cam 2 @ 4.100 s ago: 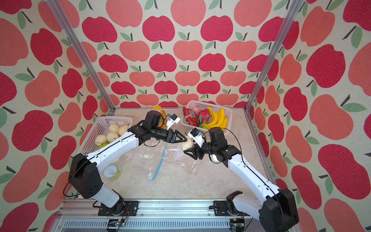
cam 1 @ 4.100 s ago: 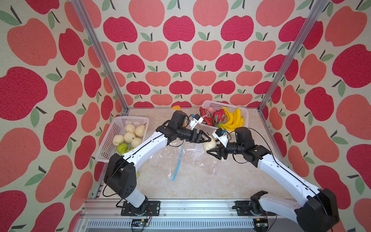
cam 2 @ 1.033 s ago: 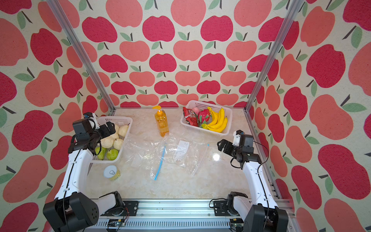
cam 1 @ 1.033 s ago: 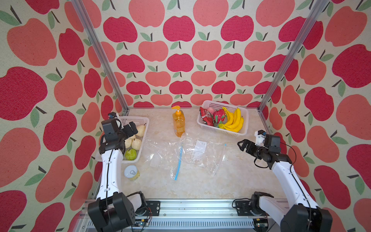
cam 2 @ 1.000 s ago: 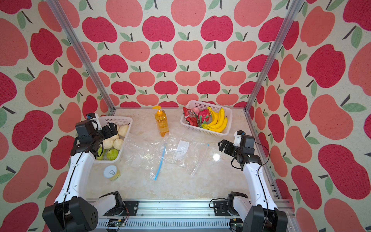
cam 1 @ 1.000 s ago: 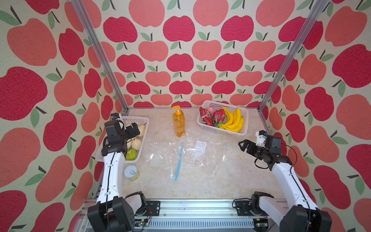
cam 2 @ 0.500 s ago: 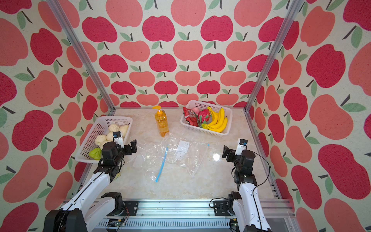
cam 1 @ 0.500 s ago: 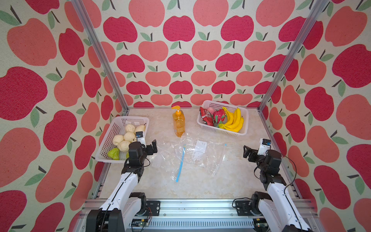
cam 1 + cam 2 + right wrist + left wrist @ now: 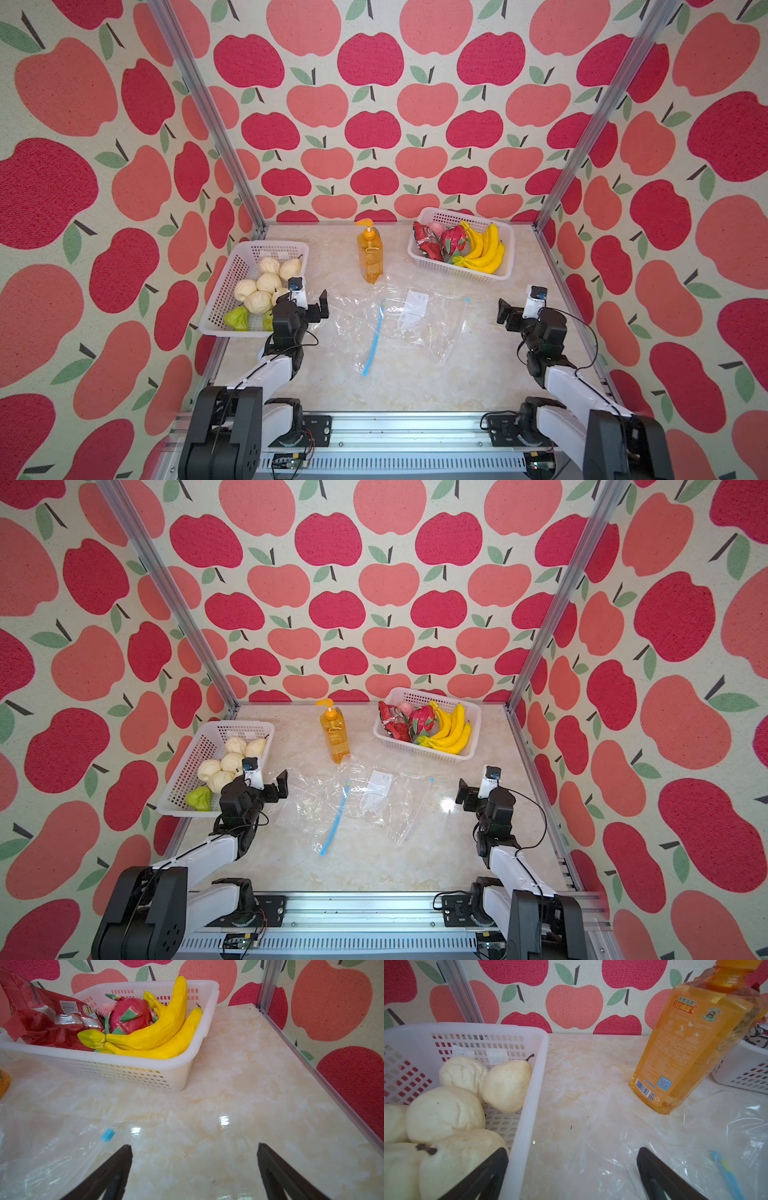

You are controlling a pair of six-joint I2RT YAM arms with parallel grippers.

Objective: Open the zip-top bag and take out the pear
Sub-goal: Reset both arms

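Marble tabletop (image 9: 415,386) spans the booth floor in both top views. A white basket (image 9: 226,291) of pale pears (image 9: 266,286) sits at its left edge. A second basket (image 9: 457,270) at the back right holds bananas (image 9: 482,253), a dragon fruit (image 9: 451,243) and a red packet (image 9: 426,245). Between the arms the clear zip-top bag (image 9: 440,332) lies flat and crumpled on the table, with an orange soap bottle (image 9: 370,257) standing just behind it. The left gripper (image 9: 572,1154) hangs beside the pear basket's front corner, its jaws spread wide and holding nothing. Its wrist view puts one finger in front of a stemmed pear and the other over the bag's edge, and shows the barcode on the bottle. The right gripper (image 9: 194,1147) is likewise wide apart and empty above bare table near the right wall. Only the top views show the green fruit (image 9: 237,318) at the basket's front and the whole blue zip strip (image 9: 374,336). The right wrist view picks out a small blue tab (image 9: 108,1135) on the bag.
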